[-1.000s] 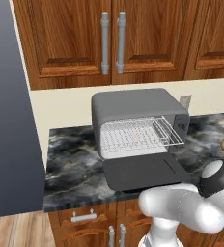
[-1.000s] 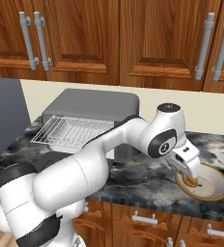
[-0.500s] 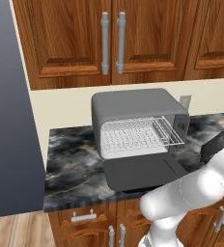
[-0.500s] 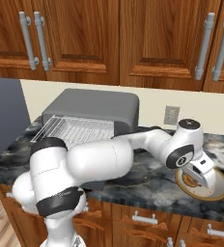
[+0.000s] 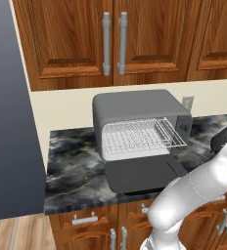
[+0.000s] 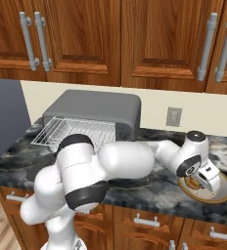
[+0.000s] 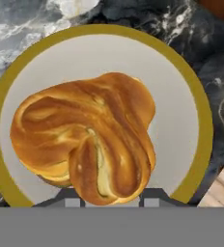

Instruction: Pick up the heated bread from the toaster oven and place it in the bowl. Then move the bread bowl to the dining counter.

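Note:
The heated bread [image 7: 85,140], a golden-brown twisted roll, hangs just over the bowl [image 7: 99,30], a shallow dish with a tan rim. My gripper [image 7: 112,198] is shut on the bread, one fingertip on each side of its lower end. From the right base view the gripper [image 6: 204,178] points down over the bowl [image 6: 224,189] on the right part of the marbled counter. The grey toaster oven [image 5: 135,110] stands with its dark door [image 5: 140,175] dropped flat and its wire rack [image 5: 140,137] bare. The dining counter is out of view.
Wooden wall cabinets [image 6: 135,39] hang above the counter. A wall socket [image 6: 173,116] sits behind the arm. A tall dark panel [image 5: 10,127] bounds the counter on the left. Drawers with silver handles [image 6: 149,222] run under the counter edge.
The arm has swung further right and stretched low along the counter. The hand has settled closer over the bowl with the bread still between its fingers.

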You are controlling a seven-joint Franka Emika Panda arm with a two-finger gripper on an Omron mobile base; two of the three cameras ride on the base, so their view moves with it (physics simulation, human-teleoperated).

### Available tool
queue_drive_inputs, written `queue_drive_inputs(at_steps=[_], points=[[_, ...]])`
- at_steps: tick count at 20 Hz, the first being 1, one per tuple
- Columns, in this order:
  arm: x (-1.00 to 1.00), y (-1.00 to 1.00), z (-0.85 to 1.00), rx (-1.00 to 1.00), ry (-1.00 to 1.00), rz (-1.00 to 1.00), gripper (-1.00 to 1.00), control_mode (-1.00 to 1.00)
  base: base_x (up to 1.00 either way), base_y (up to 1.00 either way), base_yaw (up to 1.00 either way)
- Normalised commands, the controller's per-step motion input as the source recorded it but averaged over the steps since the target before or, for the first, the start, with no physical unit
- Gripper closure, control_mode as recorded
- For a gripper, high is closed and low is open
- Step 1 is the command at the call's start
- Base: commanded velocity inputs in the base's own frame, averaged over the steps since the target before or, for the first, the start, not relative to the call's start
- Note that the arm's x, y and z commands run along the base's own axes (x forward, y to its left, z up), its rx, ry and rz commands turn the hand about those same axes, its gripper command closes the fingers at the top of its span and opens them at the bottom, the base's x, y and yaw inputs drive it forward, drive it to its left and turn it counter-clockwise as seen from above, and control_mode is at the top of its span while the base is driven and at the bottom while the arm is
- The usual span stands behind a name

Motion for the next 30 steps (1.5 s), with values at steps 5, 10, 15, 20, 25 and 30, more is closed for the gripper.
queue_drive_inputs(at_steps=[5,10,15,20,25,30], points=[[0.48,-0.19,-0.26,0.0,-0.04,0.01,-1.0,-1.0,0.0,0.0,0.0],[0.02,-0.09,0.0,0.02,0.0,0.0,-1.0,-1.0,0.0,0.0,0.0],[-0.42,-0.19,0.0,0.02,0.0,-0.02,-1.0,-1.0,0.0,0.0,0.0],[-1.0,-0.59,0.0,0.06,0.0,-0.11,-1.0,-1.0,0.0,0.0,0.0],[-0.57,-0.39,-0.18,0.24,0.0,-0.17,-1.0,-1.0,0.0,0.0,0.0],[0.09,-0.1,-0.18,0.26,-0.02,-0.15,-1.0,-1.0,0.0,0.0,0.0]])
